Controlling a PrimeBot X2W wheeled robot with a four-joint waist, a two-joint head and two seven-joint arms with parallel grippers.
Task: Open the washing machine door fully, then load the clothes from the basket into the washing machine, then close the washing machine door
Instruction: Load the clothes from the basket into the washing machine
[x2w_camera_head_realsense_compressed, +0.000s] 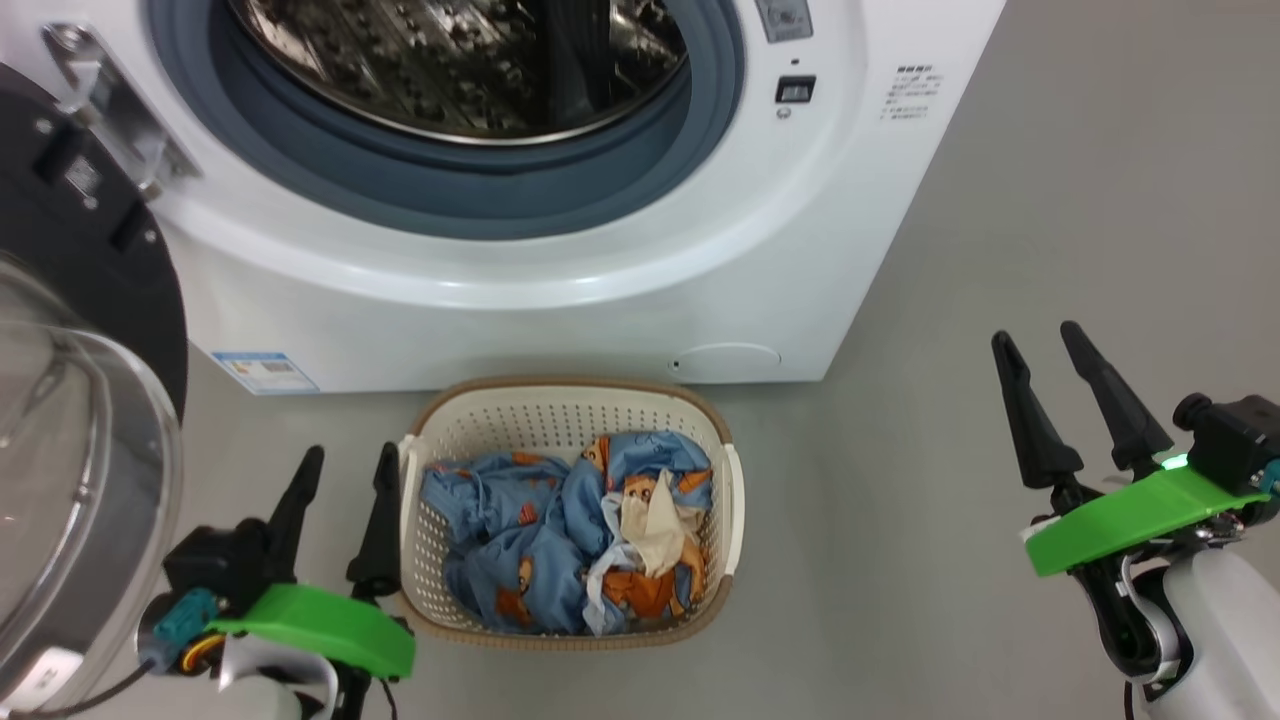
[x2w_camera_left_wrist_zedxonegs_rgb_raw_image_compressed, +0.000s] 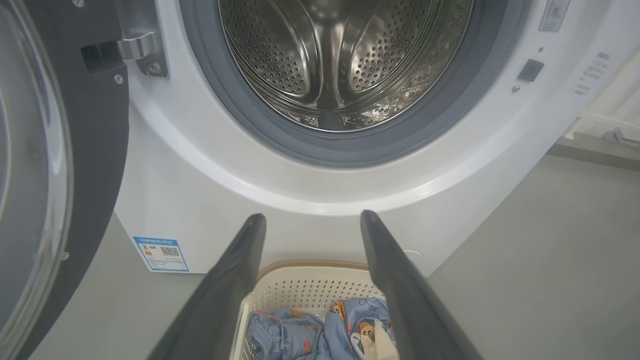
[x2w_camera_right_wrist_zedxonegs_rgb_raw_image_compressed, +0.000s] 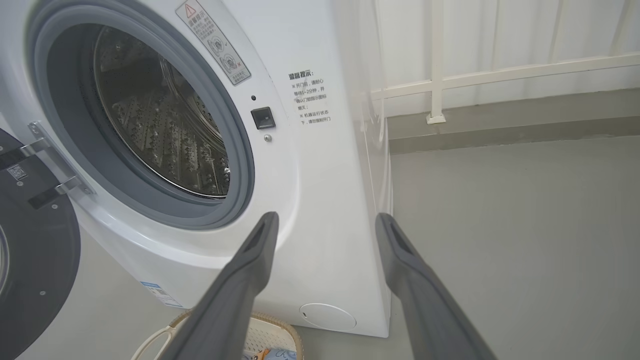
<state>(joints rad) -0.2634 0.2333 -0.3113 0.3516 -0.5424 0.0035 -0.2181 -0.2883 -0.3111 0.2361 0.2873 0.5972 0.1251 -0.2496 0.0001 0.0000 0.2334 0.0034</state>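
The white washing machine (x2w_camera_head_realsense_compressed: 560, 310) stands in front with its steel drum (x2w_camera_left_wrist_zedxonegs_rgb_raw_image_compressed: 340, 55) bare. Its door (x2w_camera_head_realsense_compressed: 90, 400), a black ring around a clear glass bowl, is swung wide open at the left. On the floor before the machine sits the cream basket (x2w_camera_head_realsense_compressed: 570, 400) holding blue printed clothes (x2w_camera_head_realsense_compressed: 560, 530) with orange figures. My left gripper (x2w_camera_head_realsense_compressed: 345, 463) is open just left of the basket's rim, fingers apart and holding nothing. My right gripper (x2w_camera_head_realsense_compressed: 1035, 335) is open over bare floor well to the right of the basket. In the left wrist view the basket (x2w_camera_left_wrist_zedxonegs_rgb_raw_image_compressed: 310, 290) shows between the fingers.
Grey floor (x2w_camera_head_realsense_compressed: 1000, 250) spreads to the right of the machine. A white railing (x2w_camera_right_wrist_zedxonegs_rgb_raw_image_compressed: 500, 75) and a low ledge run along the wall behind, in the right wrist view. The open door (x2w_camera_left_wrist_zedxonegs_rgb_raw_image_compressed: 55, 175) takes up the space at the left.
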